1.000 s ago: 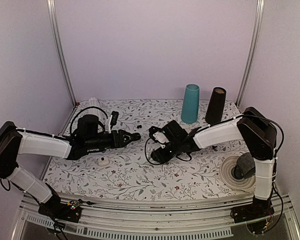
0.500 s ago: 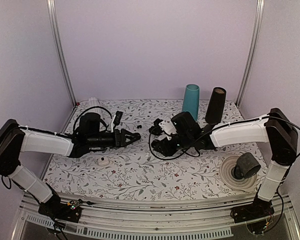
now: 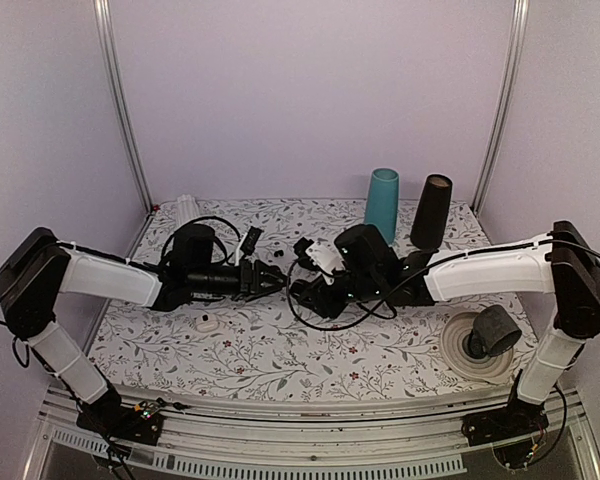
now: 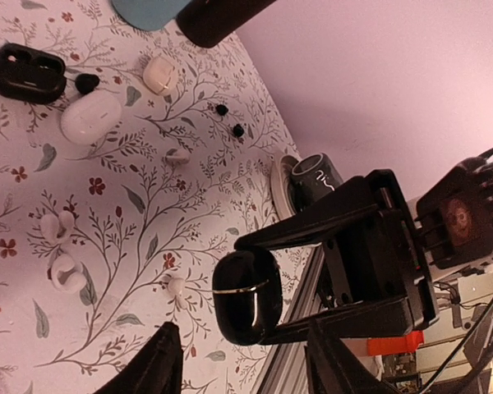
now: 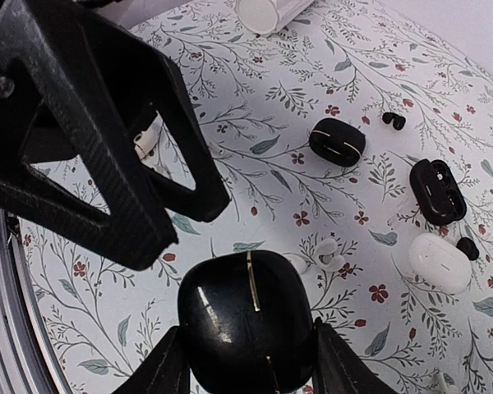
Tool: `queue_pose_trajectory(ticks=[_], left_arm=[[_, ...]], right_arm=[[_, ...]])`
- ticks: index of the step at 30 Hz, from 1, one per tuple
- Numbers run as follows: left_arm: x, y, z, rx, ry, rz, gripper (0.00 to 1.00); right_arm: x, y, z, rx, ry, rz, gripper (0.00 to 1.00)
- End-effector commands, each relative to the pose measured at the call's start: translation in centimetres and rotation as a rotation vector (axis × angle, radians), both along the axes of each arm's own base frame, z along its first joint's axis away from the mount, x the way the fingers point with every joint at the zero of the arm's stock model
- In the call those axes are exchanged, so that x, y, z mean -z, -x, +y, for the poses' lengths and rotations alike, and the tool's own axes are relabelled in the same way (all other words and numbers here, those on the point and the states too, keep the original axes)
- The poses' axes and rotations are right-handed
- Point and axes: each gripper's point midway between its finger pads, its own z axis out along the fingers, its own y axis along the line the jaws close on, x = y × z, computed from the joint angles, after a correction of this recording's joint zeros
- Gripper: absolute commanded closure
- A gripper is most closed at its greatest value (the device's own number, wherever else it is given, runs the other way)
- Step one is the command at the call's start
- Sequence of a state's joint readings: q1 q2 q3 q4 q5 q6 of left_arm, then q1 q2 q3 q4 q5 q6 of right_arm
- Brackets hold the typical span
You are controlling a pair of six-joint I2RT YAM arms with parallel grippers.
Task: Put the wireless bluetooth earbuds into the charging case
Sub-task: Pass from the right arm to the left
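My right gripper (image 5: 251, 361) is shut on a closed glossy black charging case (image 5: 251, 320) with a thin gold seam and holds it above the table. In the left wrist view the same case (image 4: 246, 297) sits between the right gripper's black fingers (image 4: 312, 238). My left gripper (image 4: 242, 371) is open and empty, facing the case from close by. In the top view the two grippers meet tip to tip, left (image 3: 276, 280) and right (image 3: 302, 291). Loose white earbuds (image 4: 56, 226) and black earbuds (image 4: 222, 109) lie on the floral cloth.
An open black case (image 5: 435, 190), a white case (image 5: 440, 261) and a closed black case (image 5: 337, 141) lie on the cloth. A teal cup (image 3: 381, 207) and a black cup (image 3: 432, 212) stand at the back. A mug on a saucer (image 3: 490, 335) sits at the right.
My right arm has risen with the black case. My left gripper has moved right toward it. The two grippers are now much closer together.
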State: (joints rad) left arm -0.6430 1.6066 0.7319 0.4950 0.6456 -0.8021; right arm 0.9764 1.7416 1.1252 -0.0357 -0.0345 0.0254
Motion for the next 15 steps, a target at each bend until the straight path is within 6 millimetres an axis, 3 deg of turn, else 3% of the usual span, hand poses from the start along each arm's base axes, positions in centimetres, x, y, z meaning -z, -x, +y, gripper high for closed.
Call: queue_pose_trajectory(ticks=[1,15], left_arm=[[-0.7,0.5,-1.3,0.049,0.037,0.003,0.48],[-1.0,1.5,-2.6,0.119,0.116,0.046,0.51]], right_arm=[[-3.6,-0.5,0.6,0.015,-0.047,-0.075,0.52],[-4.2,0.0,1.1,-0.008,-0.028,-0.118,0.52]])
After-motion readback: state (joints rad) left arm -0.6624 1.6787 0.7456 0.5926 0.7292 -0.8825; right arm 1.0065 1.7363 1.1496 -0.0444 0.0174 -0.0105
